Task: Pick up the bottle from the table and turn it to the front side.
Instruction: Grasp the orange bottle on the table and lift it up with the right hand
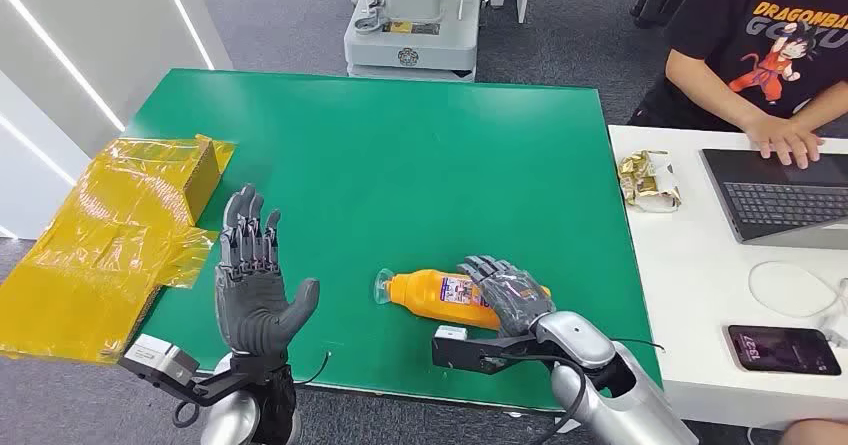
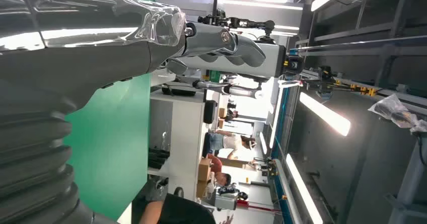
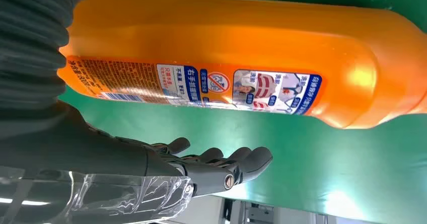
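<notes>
The orange plastic bottle (image 1: 440, 293) lies on its side on the green worktop (image 1: 400, 155), near the edge closest to the robot, with its clear cap end pointing toward the robot's left. A printed label with blue, white and red panels runs along its side; the right wrist view shows this label (image 3: 211, 85) close up, with small text that is too fine to read.

The right robot hand (image 1: 508, 290) rests over the base end of the bottle, its dark fingers held out past the far side of the orange body. From the head view it covers that end; in the right wrist view the fingers (image 3: 221, 163) stand apart from the bottle's side with green surface between them, so the hand is spread rather than closed around it, and whether the palm actually presses on the bottle cannot be told.

The left robot hand (image 1: 256, 280) is raised just beside the bottle on its cap side, well clear of it, palm facing away from the robot, fingers straight and spread, thumb out, holding nothing.

At the left edge of the worktop sits a cardboard box wrapped in yellow translucent film (image 1: 110, 235). To the right stands a white desk (image 1: 700, 305) carrying a dark laptop (image 1: 780, 200), a crumpled gold snack wrapper (image 1: 648, 180), a white cable (image 1: 790, 285) and a black phone (image 1: 782, 349). A person in a black printed T-shirt (image 1: 770, 35) sits there with one hand on the laptop.
</notes>
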Robot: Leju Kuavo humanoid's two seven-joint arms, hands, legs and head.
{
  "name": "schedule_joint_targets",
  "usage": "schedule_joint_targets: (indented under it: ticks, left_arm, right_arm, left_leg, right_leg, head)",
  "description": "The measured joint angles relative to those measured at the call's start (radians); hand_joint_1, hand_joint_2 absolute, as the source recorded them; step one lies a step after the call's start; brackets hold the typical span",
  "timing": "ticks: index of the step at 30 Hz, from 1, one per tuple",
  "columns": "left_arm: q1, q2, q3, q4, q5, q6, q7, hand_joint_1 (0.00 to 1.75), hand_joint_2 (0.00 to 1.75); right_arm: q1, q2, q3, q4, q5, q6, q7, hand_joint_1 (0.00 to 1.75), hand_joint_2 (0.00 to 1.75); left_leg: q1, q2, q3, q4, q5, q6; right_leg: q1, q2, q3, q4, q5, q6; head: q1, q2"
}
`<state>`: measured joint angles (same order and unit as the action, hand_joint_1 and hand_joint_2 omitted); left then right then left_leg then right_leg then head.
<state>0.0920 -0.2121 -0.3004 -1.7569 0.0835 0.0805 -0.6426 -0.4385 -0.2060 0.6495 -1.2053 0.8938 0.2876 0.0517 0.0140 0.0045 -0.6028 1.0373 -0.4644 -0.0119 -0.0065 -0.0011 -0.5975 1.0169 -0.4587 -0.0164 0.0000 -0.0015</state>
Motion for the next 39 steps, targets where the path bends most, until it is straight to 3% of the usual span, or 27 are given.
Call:
schedule_joint_targets:
  ticks: [9,22,23,26,27,39]
  left_arm:
    - [-0.012,0.000,-0.004,0.007,0.011,0.004,0.014,0.00,1.75]
    - [-0.015,-0.016,-0.003,0.007,0.019,-0.038,0.062,0.00,1.75]
    - [-0.017,-0.018,-0.003,0.007,0.019,-0.038,0.063,0.00,1.75]
    - [-0.022,-0.020,-0.002,0.007,0.019,-0.038,0.065,0.00,1.75]
    - [-0.024,-0.021,-0.002,0.007,0.019,-0.038,0.065,0.00,1.75]
    - [-0.025,-0.026,-0.002,0.007,0.021,-0.028,0.065,0.00,1.75]
  right_arm:
    - [-0.024,-0.002,0.017,0.060,-0.012,0.026,0.009,0.00,1.75]
    - [0.003,-0.028,0.008,0.086,0.065,0.030,0.146,0.00,1.75]
    - [0.005,-0.028,0.005,0.086,0.073,0.030,0.151,0.27,1.75]
    - [0.005,-0.028,-0.005,0.091,0.090,0.029,0.150,1.58,1.75]
    - [0.005,-0.028,-0.008,0.093,0.095,0.027,0.144,1.74,1.75]
    - [0.041,-0.005,-0.049,0.102,0.131,-0.144,0.099,1.75,1.75]
  left_leg:
    - [0.000,0.000,0.000,0.000,0.000,0.000]
    - [0.000,0.000,0.001,0.000,0.000,0.000]
    - [0.000,0.000,0.001,0.000,0.000,0.000]
    - [0.000,0.000,0.001,0.000,0.000,0.001]
    - [0.000,0.000,0.001,0.000,0.000,0.001]
    - [0.000,-0.001,0.000,0.000,0.000,0.001]
  right_leg:
    - [0.000,0.000,0.000,0.000,0.000,0.000]
    - [0.000,0.000,0.000,0.000,0.000,0.000]
    - [0.000,0.000,0.001,0.000,0.000,0.000]
    - [0.000,0.000,0.001,0.000,0.000,0.000]
    - [0.000,0.000,0.001,0.000,0.000,0.001]
    - [0.000,-0.001,0.001,0.000,0.001,0.001]
  head:
    - [0.000,0.000]
    - [0.000,0.000]
    - [0.000,0.000]
    - [0.000,0.000]
    - [0.000,0.000]
    - [0.000,0.000]
